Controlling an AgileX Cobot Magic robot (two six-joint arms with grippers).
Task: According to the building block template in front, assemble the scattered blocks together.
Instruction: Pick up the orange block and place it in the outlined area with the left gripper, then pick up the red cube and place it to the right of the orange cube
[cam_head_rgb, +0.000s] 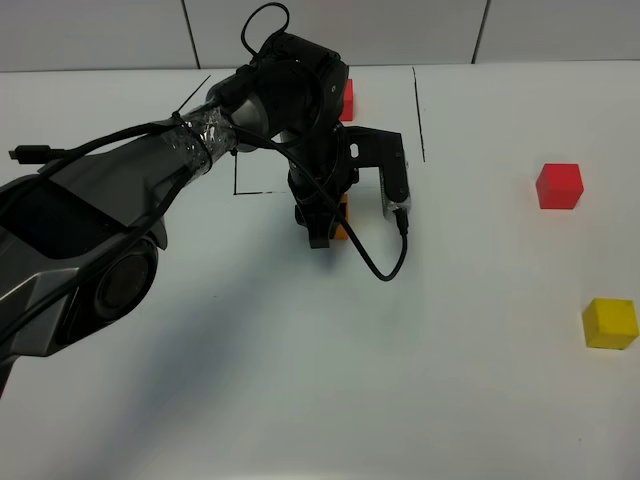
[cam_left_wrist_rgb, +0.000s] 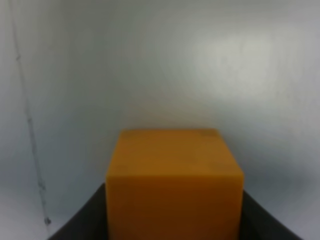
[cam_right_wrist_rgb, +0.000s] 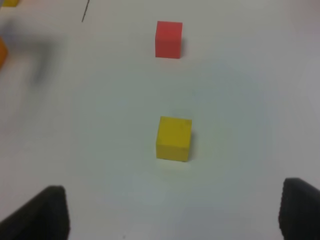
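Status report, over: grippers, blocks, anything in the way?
Left gripper shut on orange cube. Right gripper open, empty. Red cube, yellow cube loose, apart. Left arm hides most of template.

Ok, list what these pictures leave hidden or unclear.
High view: the left arm covers most of the building block template.
High view: the left hand hides most of the orange block; lifted or resting, unclear.
Right wrist view: the right hand is cut off by the frame edge.
Left wrist view: blurred throughout.
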